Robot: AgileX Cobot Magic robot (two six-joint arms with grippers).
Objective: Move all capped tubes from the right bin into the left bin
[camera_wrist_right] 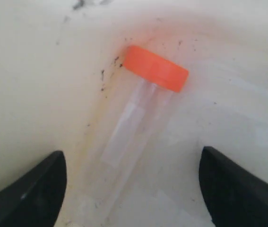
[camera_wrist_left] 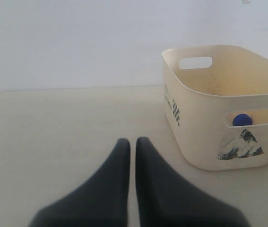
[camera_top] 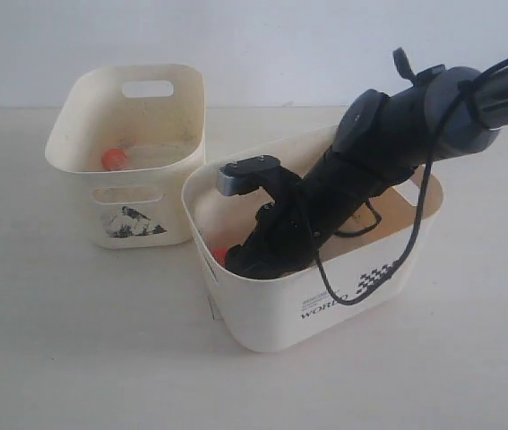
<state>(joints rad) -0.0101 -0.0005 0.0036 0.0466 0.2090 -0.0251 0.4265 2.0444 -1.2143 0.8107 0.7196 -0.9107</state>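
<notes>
1. Right bin: wide cream plastic tub with smooth walls and rounded corners; printed "WORLD" beside a black checker pattern; its inner surface is scuffed with dark specks.
2. Left bin: narrower cream plastic tub with oval handle slots and a dark torn sticker on the front; an orange cap lies on its floor; a blue cap shows through one slot.
3. Capped tube: slender clear cylinder with a flat round orange screw cap; lies flat in the right bin, in the curve where floor meets wall; its long axis runs away from the claw, cap end farthest.
4. Right claw: dark fingers spread wide, one on each side of the tube's clear end, apart from it; nothing pinched.
5. Left claw: matte black tapered fingers pressed together over the pale table, apart from the left bin.
</notes>
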